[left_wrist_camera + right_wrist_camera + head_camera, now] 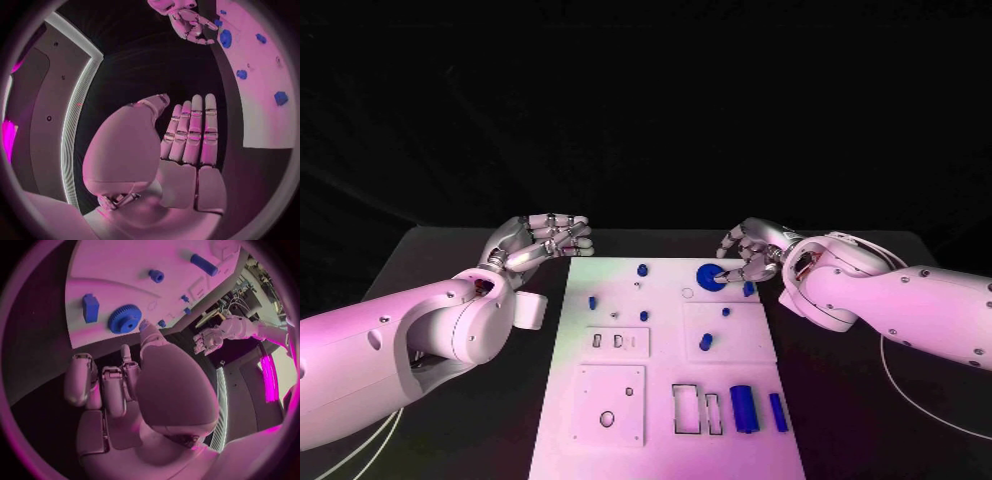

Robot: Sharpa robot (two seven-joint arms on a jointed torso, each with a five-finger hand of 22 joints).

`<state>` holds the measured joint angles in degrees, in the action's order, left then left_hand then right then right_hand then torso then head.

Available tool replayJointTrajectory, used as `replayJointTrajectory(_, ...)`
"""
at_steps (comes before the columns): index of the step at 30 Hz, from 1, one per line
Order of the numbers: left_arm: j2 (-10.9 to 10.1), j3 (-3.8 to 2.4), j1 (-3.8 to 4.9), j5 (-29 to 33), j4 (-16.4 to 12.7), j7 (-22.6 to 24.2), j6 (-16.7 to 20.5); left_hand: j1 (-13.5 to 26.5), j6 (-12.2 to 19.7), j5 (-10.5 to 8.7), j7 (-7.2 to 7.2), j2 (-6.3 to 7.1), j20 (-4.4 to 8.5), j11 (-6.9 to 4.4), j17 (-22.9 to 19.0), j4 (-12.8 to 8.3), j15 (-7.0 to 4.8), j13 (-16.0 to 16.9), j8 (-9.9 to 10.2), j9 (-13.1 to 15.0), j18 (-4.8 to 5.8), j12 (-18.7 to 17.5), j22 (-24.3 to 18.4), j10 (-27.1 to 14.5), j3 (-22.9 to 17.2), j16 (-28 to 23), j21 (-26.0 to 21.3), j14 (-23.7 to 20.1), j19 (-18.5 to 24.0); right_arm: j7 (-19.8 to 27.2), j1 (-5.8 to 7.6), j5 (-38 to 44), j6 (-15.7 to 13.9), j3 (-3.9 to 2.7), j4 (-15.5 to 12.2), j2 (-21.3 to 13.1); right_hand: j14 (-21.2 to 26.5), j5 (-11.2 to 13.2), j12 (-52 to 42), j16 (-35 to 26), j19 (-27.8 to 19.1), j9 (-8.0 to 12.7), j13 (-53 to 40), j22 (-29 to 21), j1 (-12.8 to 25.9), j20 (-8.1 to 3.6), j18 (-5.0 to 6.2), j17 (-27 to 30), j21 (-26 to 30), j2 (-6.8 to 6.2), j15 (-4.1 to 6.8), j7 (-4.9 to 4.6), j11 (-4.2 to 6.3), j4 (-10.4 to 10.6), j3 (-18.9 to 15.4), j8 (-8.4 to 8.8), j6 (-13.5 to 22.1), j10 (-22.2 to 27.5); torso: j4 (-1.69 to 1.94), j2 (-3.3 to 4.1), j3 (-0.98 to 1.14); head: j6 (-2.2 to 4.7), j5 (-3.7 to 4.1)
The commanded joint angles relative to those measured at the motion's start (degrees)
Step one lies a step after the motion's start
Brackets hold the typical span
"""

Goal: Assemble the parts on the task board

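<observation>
Both hands hover at the far end of the task board (pixel 581 400), nothing picked up yet.

From the left, my left hand (pixel 542 240) sits just off the board's far left corner, its fingers (pixel 195 130) straight, side by side and holding nothing. Across the board lie small blue pegs, then two blue cylinders (pixel 744 408) near the front beside rectangular slots. My right hand (pixel 759 252) hovers at the blue gear (pixel 711 277) on the far right, fingers (pixel 94 382) loosely curled, thumb near the gear's edge; I can't tell if it's touching. I judge the gear light, rigid plastic with a grippy toothed rim, best pinched across the rim. A blue block (pixel 90 307) beside it crowds that side.
</observation>
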<state>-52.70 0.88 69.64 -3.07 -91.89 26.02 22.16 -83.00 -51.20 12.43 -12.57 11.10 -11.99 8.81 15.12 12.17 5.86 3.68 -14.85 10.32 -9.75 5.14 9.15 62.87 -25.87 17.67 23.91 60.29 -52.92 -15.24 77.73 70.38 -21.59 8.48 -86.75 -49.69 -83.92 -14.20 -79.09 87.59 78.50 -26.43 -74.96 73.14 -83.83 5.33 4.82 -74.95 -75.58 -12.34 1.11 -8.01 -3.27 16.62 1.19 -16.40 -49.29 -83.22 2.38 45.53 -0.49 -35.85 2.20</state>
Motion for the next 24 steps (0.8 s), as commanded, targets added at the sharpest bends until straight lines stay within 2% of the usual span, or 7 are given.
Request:
replayJointTrajectory(1, 0.05, -0.04, 0.06, 0.22, -0.16, 0.28, -1.15, 0.35, 0.18, -0.31, 0.01, -0.06, -0.14, 0.39, 0.05, -0.11, 0.44, 0.05, 0.38, -0.04, -0.62, -0.19, -0.07, -0.15, -0.11, -0.24, 0.01, -0.1, 0.25, -0.35, -0.2, -0.76, 1.28, 0.02, 0.86, 0.75, -4.57, -0.12, -0.65, 0.41, 0.4, -0.1, -4.19, 0.21, 0.04, 0.09, -0.55, -6.8, -0.47, 0.61, -0.36, -0.03, 0.05, -0.02, -0.26, -0.46, 0.41, -0.53, -0.04, 0.02, -0.06, -0.17, -0.03)
replayJointTrajectory(17, -0.17, -0.05, 0.06, 0.22, -0.38, 0.22, -1.24, 0.35, 0.18, -0.31, 0.01, -0.06, -0.14, 0.39, 0.05, -0.11, 0.44, 0.05, 0.38, -0.04, -0.62, -0.19, -0.07, -0.15, -0.11, -0.24, 0.01, -0.1, 0.25, -0.49, -1.26, -0.26, 2.21, 0.1, 3.03, 2.8, -4.68, -0.14, -2.54, 0.65, 0.64, -0.12, -6.12, 0.77, -0.56, 0.14, -0.64, -7.5, -0.81, 1.25, -0.4, -0.02, 0.02, -0.15, 0.3, -1.01, 0.12, -1.4, -0.06, -0.09, -0.01, -0.86, -0.2)
replayJointTrajectory(24, -0.21, -0.05, 0.07, 0.22, -0.39, 0.18, -1.25, 0.35, 0.18, -0.31, 0.01, -0.06, -0.14, 0.39, 0.05, -0.11, 0.44, 0.05, 0.38, -0.04, -0.62, -0.19, -0.07, -0.15, -0.11, -0.24, 0.01, -0.1, 0.25, -0.63, -1.42, -0.02, 2.24, 0.13, 3.5, 3.18, -4.7, -0.18, -2.89, 0.72, 0.71, -0.08, -6.48, 0.97, -1.06, 0.15, -0.67, -7.67, -0.92, 1.75, -0.41, -0.02, 0.03, -0.17, 0.9, -1.22, -0.11, -1.5, -0.13, -0.07, 0.03, -0.87, -0.3)
